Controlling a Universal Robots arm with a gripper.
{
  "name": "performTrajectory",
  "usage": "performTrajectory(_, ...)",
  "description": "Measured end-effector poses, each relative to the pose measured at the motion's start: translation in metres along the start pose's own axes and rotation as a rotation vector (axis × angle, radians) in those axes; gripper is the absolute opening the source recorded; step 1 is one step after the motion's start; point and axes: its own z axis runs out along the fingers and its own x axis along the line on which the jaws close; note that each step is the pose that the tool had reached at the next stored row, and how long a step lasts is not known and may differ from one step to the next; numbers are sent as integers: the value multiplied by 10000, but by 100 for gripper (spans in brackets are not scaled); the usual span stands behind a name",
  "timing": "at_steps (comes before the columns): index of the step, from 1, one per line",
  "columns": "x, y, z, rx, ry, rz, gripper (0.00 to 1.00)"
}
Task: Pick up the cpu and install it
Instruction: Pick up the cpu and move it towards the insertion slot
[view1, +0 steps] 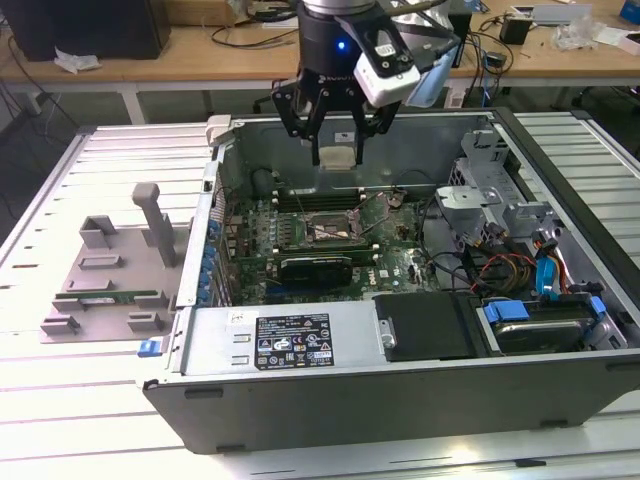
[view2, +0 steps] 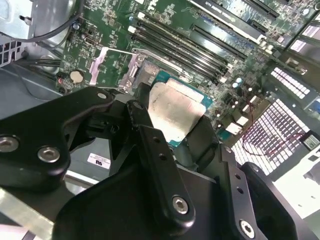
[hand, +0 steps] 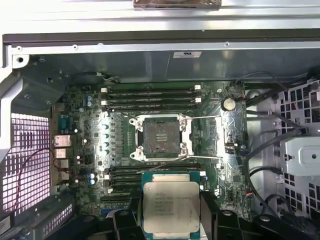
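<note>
The cpu (view1: 337, 157), a flat square chip with a silver-grey top plate, hangs between my gripper's (view1: 338, 152) black fingers, which are shut on its edges. It is held above the open computer case (view1: 400, 385), over the rear part of the green motherboard (view1: 385, 262). The open cpu socket (view1: 325, 230) lies below and slightly in front of the chip. In the first wrist view the cpu (hand: 171, 205) sits apart from the socket (hand: 161, 138), whose retention frame stands open. The second wrist view shows the cpu (view2: 175, 112) between the fingers (view2: 150, 135).
A grey fixture (view1: 100, 275) with a green memory stick (view1: 110, 297) lies outside the case at the exterior view's left. Inside are a power supply (view1: 290, 340), a black card (view1: 315, 266), memory slots (hand: 150, 92), cables (view1: 505, 270) and a metal drive cage (view1: 495, 195).
</note>
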Motion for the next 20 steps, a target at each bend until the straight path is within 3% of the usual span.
performTrajectory(5,-1,18,102,0,0,0,55)
performTrajectory(13,-15,89,339,1,0,0,55)
performTrajectory(19,-12,88,492,2,0,0,55)
performTrajectory(20,-10,85,547,2,0,0,55)
